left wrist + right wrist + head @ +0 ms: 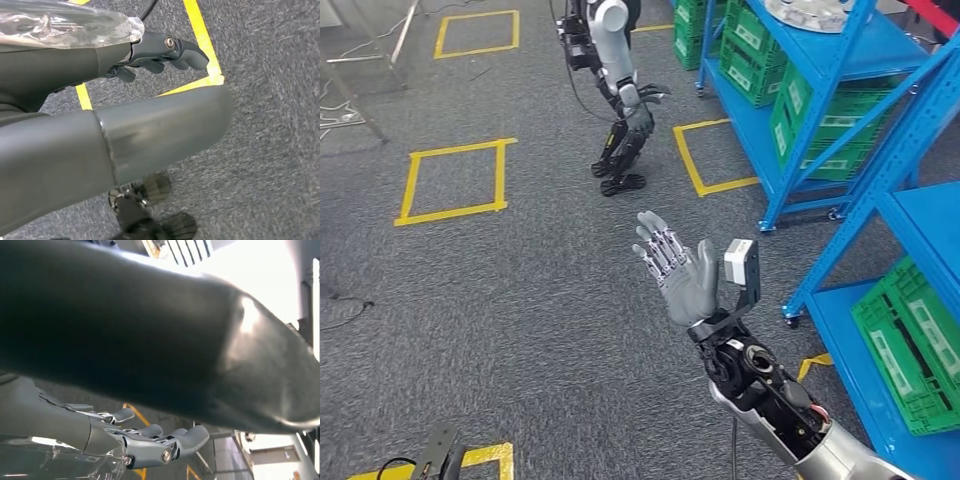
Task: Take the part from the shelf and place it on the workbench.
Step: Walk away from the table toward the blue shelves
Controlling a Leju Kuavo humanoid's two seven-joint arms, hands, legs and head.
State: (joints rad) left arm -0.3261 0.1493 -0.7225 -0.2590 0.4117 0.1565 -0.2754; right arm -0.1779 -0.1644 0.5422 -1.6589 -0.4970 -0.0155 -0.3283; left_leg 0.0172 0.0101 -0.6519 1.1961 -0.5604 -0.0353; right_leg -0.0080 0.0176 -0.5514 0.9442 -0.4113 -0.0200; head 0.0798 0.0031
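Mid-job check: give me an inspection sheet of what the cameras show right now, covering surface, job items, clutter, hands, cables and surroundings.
Surface: grey carpet floor marked with yellow tape squares; no workbench seen.
Job's things: blue shelf at right, holding green crates and a pale round item on top; which is the part cannot be told.
Clutter: nothing seen.
Hands: right hand raised, fingers spread, holding nothing; left hand hangs over the floor, fingers slightly curled around nothing.
Cables: loose cables on the floor at far left.
Surroundings: another humanoid robot stands ahead.
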